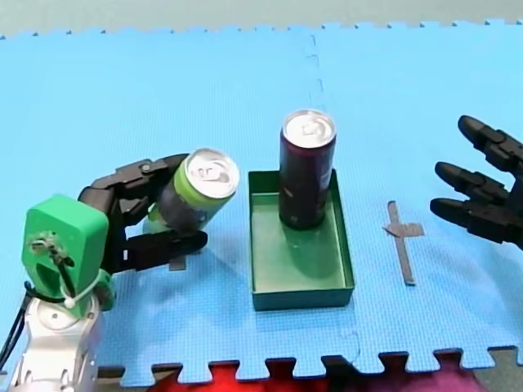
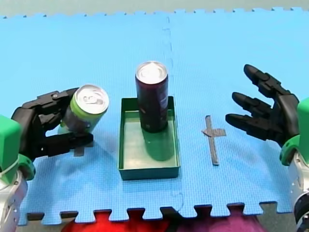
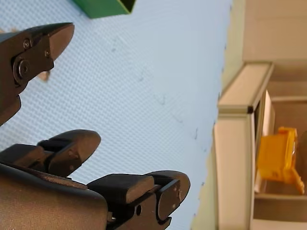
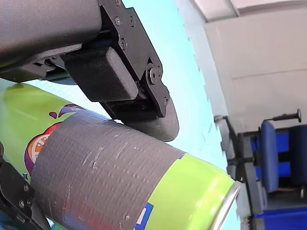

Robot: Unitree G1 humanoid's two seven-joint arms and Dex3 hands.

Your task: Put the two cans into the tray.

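Far half of shallow green rectangular tray taken by upright dark purple metal can. Near half of tray floor bare, open from above. Tilted lime-green metal can in left hand just left of tray's left wall, apart from purple can. Well right of tray: right hand. Grey tape cross lies flat on blue foam mat between tray and that hand, no barrier.

Both head views look forward and down at the blue mat from slightly offset spots, sharing the green tray near its front edge. The second wrist view sits tight against the green can in the left hand. The first skims the mat toward a tray corner.
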